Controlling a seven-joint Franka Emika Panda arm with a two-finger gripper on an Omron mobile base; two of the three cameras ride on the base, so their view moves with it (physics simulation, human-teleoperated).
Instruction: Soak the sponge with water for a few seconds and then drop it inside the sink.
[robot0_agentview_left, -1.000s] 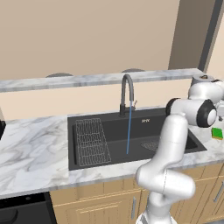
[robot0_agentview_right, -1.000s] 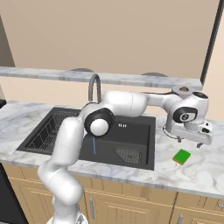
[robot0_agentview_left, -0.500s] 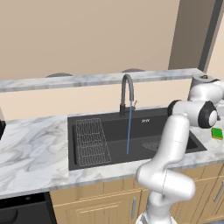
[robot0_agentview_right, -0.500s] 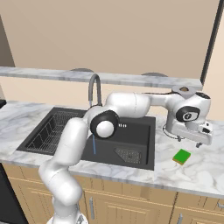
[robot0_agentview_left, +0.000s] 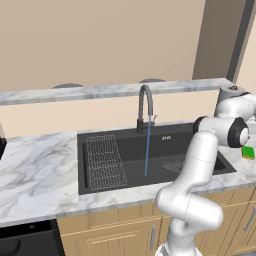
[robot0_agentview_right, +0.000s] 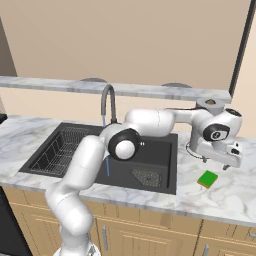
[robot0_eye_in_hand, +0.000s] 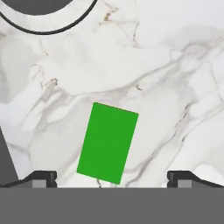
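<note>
So the arm is stretched way over to the right side, reaching across the sink (robot0_agentview_right: 165, 186) with its elbow above the basin and the wrist bent so the hand points down at the marble desk (robot0_agentview_right: 230, 200). The end effector (robot0_agentview_right: 227, 162) hangs right above the sponge (robot0_agentview_right: 207, 178), not touching it. In the hand view the two fingertips (robot0_eye_in_hand: 43, 177) sit far apart at the bottom corners, so the jaws are spread wide with nothing between them.

The sponge (robot0_eye_in_hand: 108, 142) lies flat on the desk just to the right of the sink, a bit skewed compared to the line between the fingertips. In the left base view you can just catch the sponge (robot0_agentview_left: 248, 152) peeking out past the arm's forearm joint.

Meanwhile the water (robot0_agentview_left: 147, 150) is running, a thin blue stream dropping straight from the gooseneck faucet (robot0_agentview_left: 144, 107) into the middle of the basin. The wire rack (robot0_agentview_left: 103, 162) sits in the left part of the sink and the mesh drain (robot0_agentview_right: 147, 176) is toward the right, near side.
</note>
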